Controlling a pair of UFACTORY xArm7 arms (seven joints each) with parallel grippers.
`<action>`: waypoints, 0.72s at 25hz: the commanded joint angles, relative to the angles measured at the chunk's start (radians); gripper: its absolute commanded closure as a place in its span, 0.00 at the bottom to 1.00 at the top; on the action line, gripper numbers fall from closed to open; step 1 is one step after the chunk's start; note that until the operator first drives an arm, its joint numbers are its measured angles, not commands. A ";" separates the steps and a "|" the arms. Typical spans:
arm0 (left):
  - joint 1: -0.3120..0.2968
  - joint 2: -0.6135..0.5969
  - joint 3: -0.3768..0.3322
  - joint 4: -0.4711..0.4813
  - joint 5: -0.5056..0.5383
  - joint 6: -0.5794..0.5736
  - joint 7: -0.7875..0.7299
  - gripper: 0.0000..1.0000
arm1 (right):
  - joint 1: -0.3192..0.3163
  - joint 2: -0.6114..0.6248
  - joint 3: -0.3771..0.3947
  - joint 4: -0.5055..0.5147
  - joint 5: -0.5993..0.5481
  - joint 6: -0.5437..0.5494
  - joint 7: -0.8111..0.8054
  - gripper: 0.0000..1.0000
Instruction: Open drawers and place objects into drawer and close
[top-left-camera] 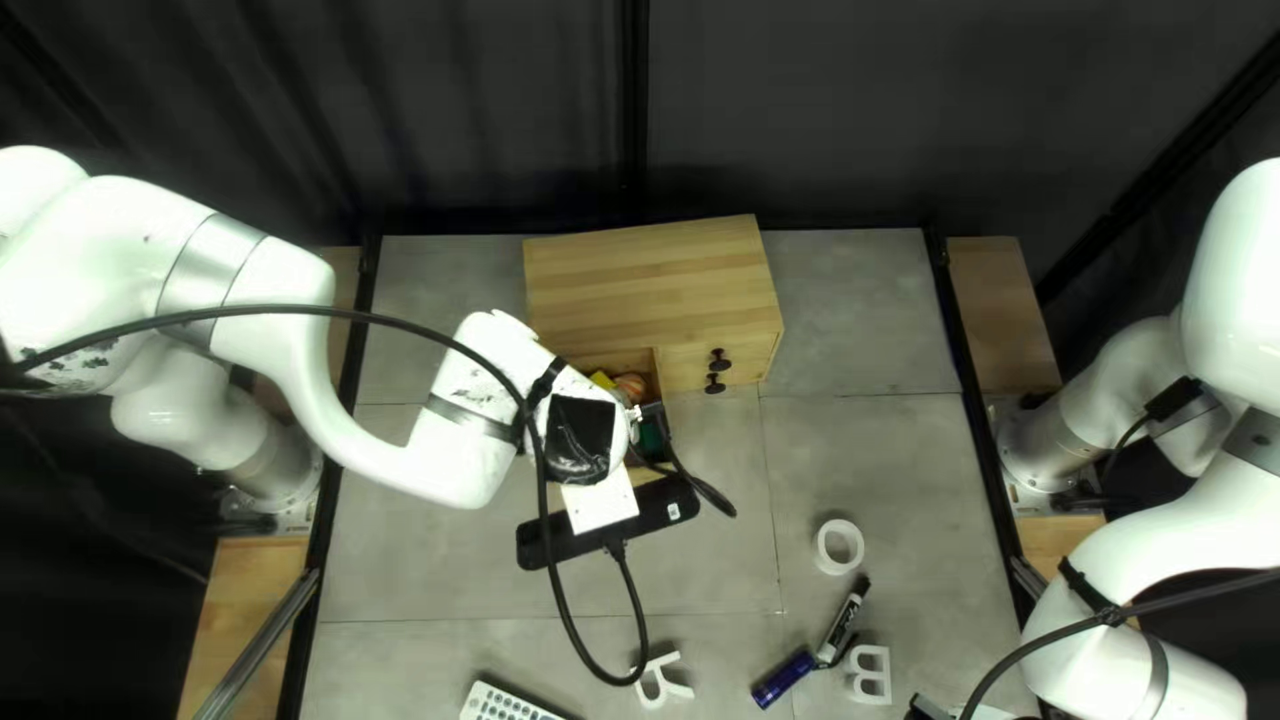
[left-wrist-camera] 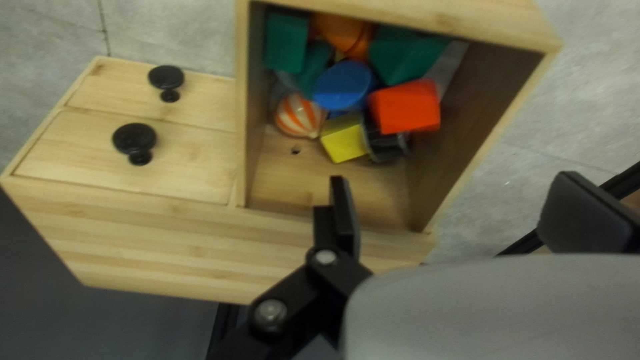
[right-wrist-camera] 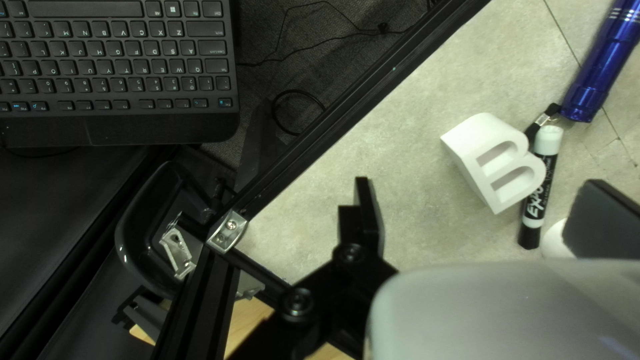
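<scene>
Spread wide, the left gripper (left-wrist-camera: 453, 180) has hold of nothing; it hangs over the pulled-out large drawer (left-wrist-camera: 400, 23) of the wooden cabinet (top-left-camera: 654, 287). The drawer bears a heap gathered toward its front end: green block (left-wrist-camera: 287, 43), blue disc (left-wrist-camera: 343, 85), red block (left-wrist-camera: 405, 107), striped ball (left-wrist-camera: 299, 115), yellow block (left-wrist-camera: 343, 139). Beside it the two small drawers, each with a black knob (left-wrist-camera: 135, 139), are shut. I judge the step in hand to be leaving the load settled, then closing. To do that well, lift straight up before going sideways, since a spread finger could hook a side wall or the cabinet's top edge. Check that nothing stands proud of the rim; the red block looks the likeliest to catch, though I cannot tell its height. Then swing out past the front, bring the fingers together, come down outside the front panel and push at its middle, slowly and square to the cabinet, so the drawer doesn't skew and the ball doesn't roll. If more is meant to go in, the white letter B (right-wrist-camera: 497, 163), marker (right-wrist-camera: 541, 187) and blue flashlight (right-wrist-camera: 603, 63) lie on the table near the right gripper (right-wrist-camera: 477, 181), its fingers well apart, gripping nothing.
</scene>
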 commanded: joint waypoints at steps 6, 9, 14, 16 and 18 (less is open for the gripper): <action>-0.082 0.133 -0.067 0.125 0.006 0.027 0.000 0.00 | 0.000 0.000 0.000 0.000 0.000 0.000 0.000 0.00; -0.098 0.148 -0.078 0.122 0.029 0.019 0.013 0.00 | 0.000 0.000 0.000 0.000 0.000 0.000 0.000 0.00; -0.098 0.148 -0.078 0.122 0.029 0.019 0.013 0.00 | 0.000 0.000 0.000 0.000 0.000 0.000 0.000 0.00; -0.098 0.148 -0.078 0.122 0.029 0.019 0.013 0.00 | 0.000 0.000 0.000 0.000 0.000 0.000 0.000 0.00; -0.098 0.148 -0.078 0.122 0.029 0.019 0.013 0.00 | 0.000 0.000 0.000 0.000 0.000 0.000 0.000 0.00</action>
